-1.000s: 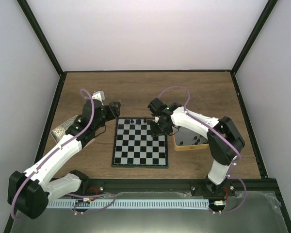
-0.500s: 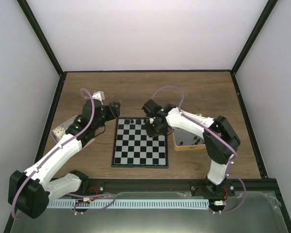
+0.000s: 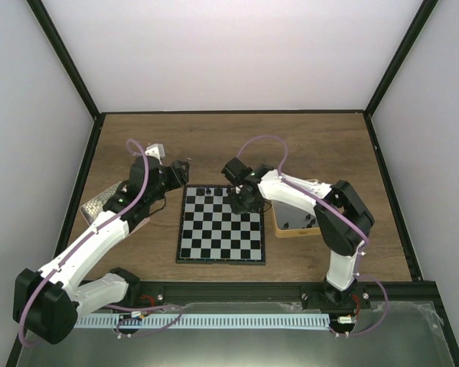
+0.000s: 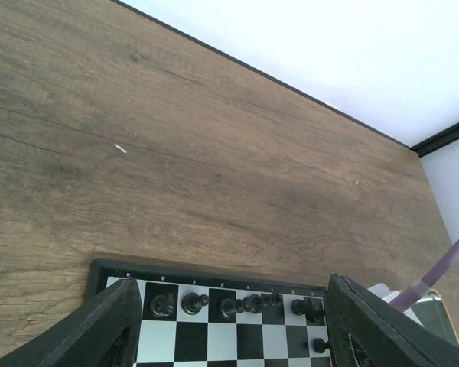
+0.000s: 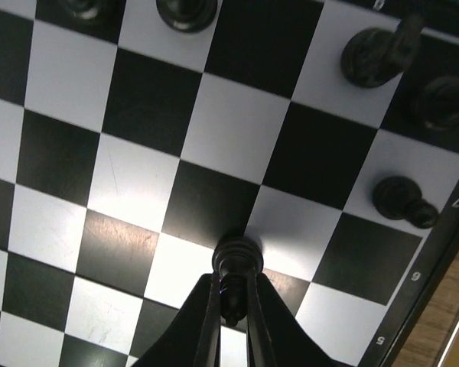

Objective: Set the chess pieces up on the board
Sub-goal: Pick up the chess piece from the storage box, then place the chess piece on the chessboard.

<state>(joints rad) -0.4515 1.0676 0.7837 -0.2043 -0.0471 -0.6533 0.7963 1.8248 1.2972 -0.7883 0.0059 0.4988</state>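
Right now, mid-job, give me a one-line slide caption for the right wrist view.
Right gripper shut on a black chess piece over the board.

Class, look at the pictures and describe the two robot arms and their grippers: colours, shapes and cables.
Both the left arm and the right arm have white links with chunky black joint housings. A thin lilac cable loops along each. The left gripper has broad black fingers; the right gripper has black fingers tapering to narrow tips.
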